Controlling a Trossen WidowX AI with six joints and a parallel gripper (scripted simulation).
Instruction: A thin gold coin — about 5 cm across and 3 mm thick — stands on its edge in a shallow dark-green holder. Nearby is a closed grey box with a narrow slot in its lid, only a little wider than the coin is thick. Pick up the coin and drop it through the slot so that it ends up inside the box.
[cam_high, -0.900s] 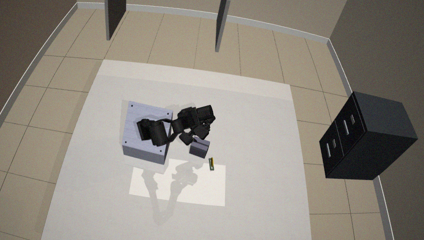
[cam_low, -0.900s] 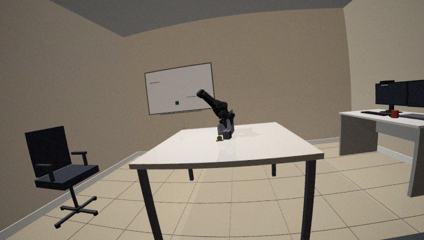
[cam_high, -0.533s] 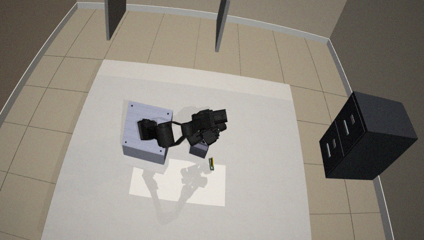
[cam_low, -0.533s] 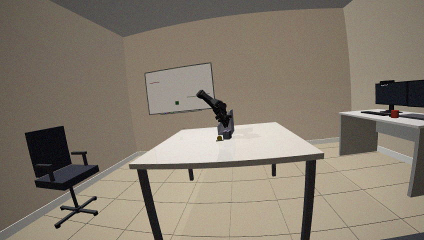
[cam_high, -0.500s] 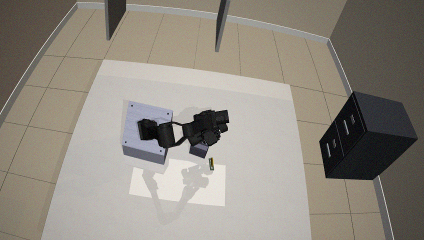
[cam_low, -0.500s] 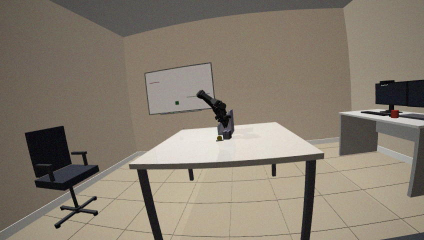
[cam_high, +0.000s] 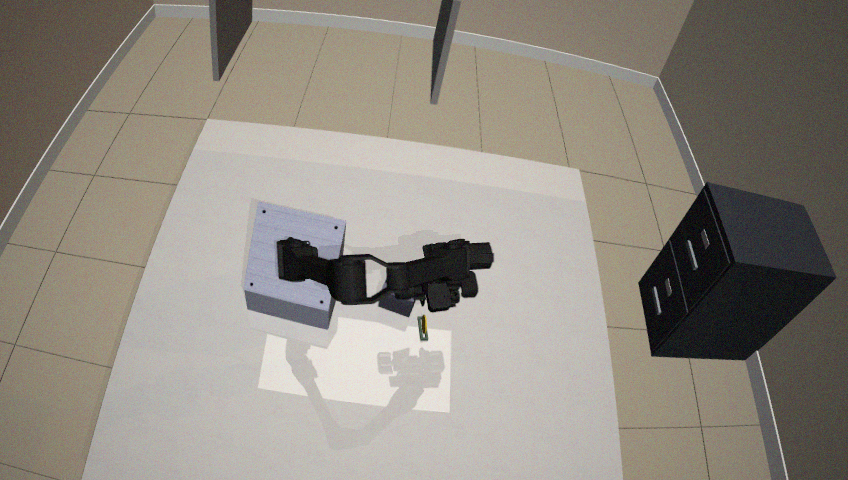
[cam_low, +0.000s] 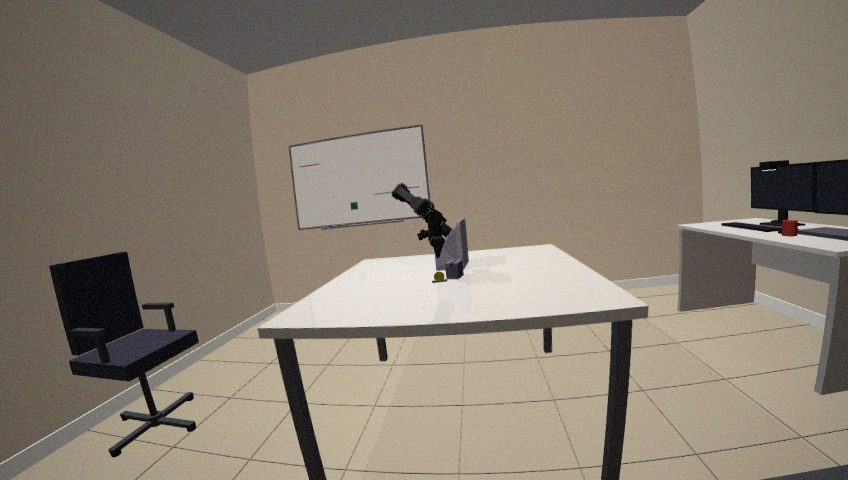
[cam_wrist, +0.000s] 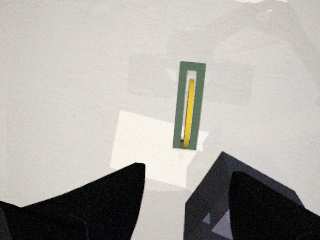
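Note:
The gold coin (cam_wrist: 190, 112) (cam_high: 423, 325) (cam_low: 439, 275) stands on its edge in the dark-green holder (cam_wrist: 179, 108) (cam_high: 424, 334) on the white table (cam_high: 523, 356). The grey box (cam_wrist: 212, 208) (cam_high: 395, 306) (cam_low: 454, 269) sits close beside the holder; in the wrist view one corner of it shows between my fingers, and its slot is hidden. My gripper (cam_wrist: 188, 179) (cam_high: 443, 299) (cam_low: 438, 242) hangs above the table, points down, and is short of the coin. Its fingers stand partly apart with nothing between them.
The arm's grey pedestal (cam_high: 297, 237) stands on the table behind the box. A black filing cabinet (cam_high: 731, 279) is on the floor to the right. An office chair (cam_low: 113, 333) and a desk with monitors (cam_low: 773, 237) stand away from the table.

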